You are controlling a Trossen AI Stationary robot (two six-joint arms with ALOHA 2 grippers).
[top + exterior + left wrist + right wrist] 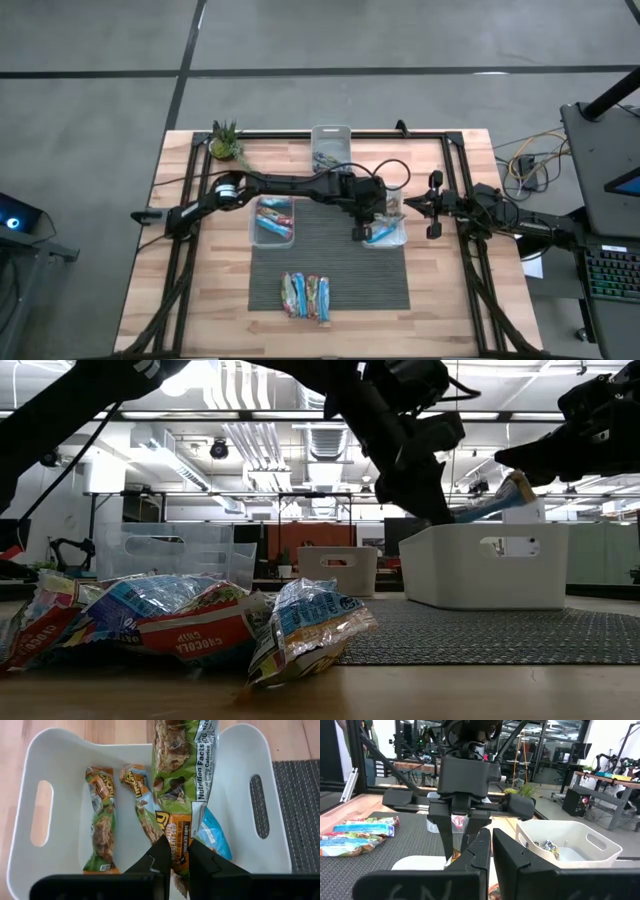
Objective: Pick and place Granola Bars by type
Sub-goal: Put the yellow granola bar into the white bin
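Observation:
My left gripper (175, 845) reaches across the mat and stands over the white bin (397, 238) on the mat's right side, shut on a green-wrapped granola bar (182, 775). Two more green-and-orange bars (100, 820) lie flat on that bin's floor, with a blue wrapper (216, 834) beside them. Blue bars (272, 222) lie in the clear bin left of it. A heap of several bars (306, 295) rests on the mat's near part. My right gripper (491, 851) waits shut to the right of the white bin, touching nothing. My left gripper pinches the green bar between its two fingers at one end of the wrapper (181, 851). The fingers (428, 500) come from above, pointing down into the bin. The bar runs on lengthwise beyond the fingertips, over the bin's floor; whether its far end touches the floor does not show.
A third, white bin (330, 142) with small items stands at the table's far edge, and a small plant (226, 142) at the far left. The dark ribbed mat (330, 255) covers the table's middle. Cables and a keyboard lie off the table's right side.

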